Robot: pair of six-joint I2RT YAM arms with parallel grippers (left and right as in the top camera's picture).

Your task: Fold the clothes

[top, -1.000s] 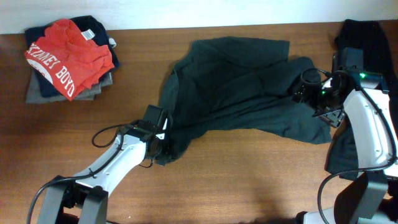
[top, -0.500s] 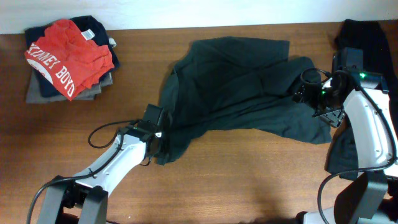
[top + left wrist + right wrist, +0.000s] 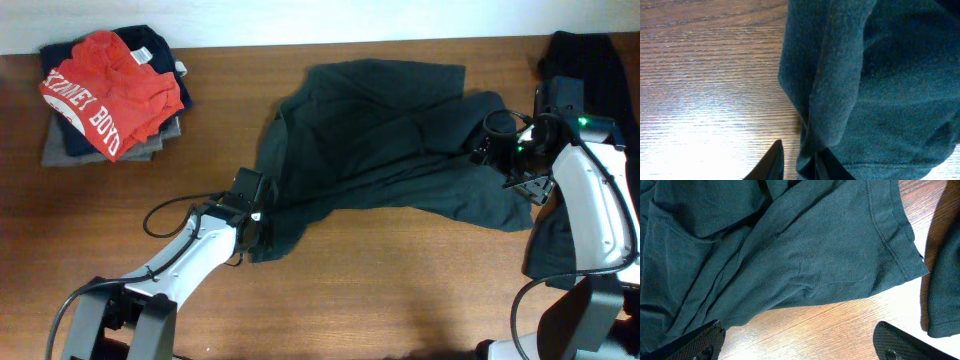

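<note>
while the left gripper (image 3: 258, 228) pinches the near-left edge of the dark green shirt (image 3: 380, 130), the right gripper (image 3: 800, 341) hangs wide open above its right-hand sleeve.

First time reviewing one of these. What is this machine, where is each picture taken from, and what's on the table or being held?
Two robot arms work at a wooden table. The overhead picture looks straight down. The other two come from a camera on each wrist, looking past that arm's own fingers. A crumpled dark green shirt lies mid-table. A red shirt tops a pile at the far left corner, and another dark garment lies along the right edge. The left gripper appears to pinch the green shirt's lower edge. The right gripper is open over its sleeve, holding nothing.
</note>
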